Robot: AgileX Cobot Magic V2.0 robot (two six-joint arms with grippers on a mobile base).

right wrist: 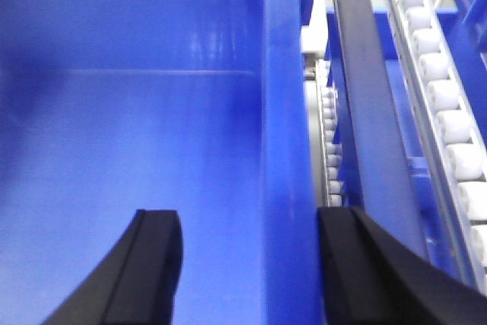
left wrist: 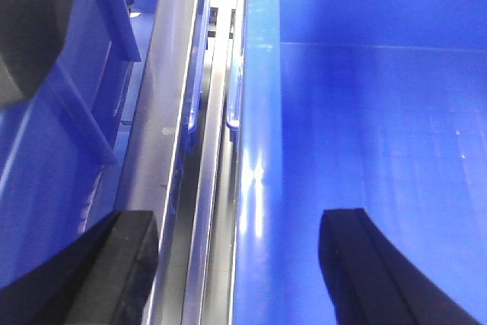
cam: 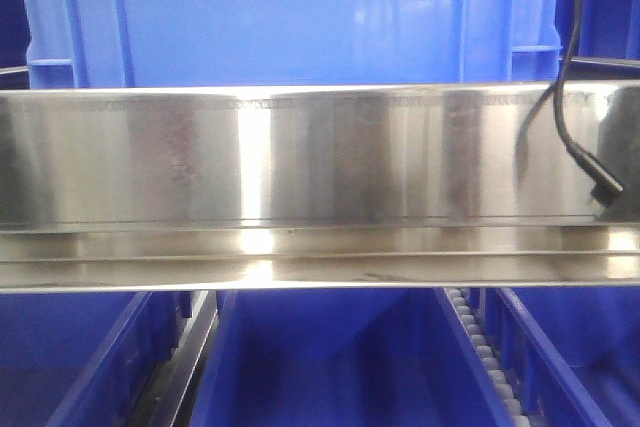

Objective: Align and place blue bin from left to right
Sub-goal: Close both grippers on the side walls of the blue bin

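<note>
The blue bin fills the top of the front view, a bright flat wall with raised rib frames at its upper corners, standing behind a steel rail. No gripper shows in that view. My left gripper is open, its fingers astride the left wall of a darker blue bin seen from above. My right gripper is open too, astride the right wall of a bin of the same blue. The left pair of fingers is clear of its wall, but the right pair's right finger touches the outer side of its wall. I cannot tell whether both walls belong to one bin.
A polished steel rail crosses the front view, with a black cable hanging over its right end. Below it lie darker blue bins and a white roller track. Rollers run right of my right gripper; steel rails left of my left.
</note>
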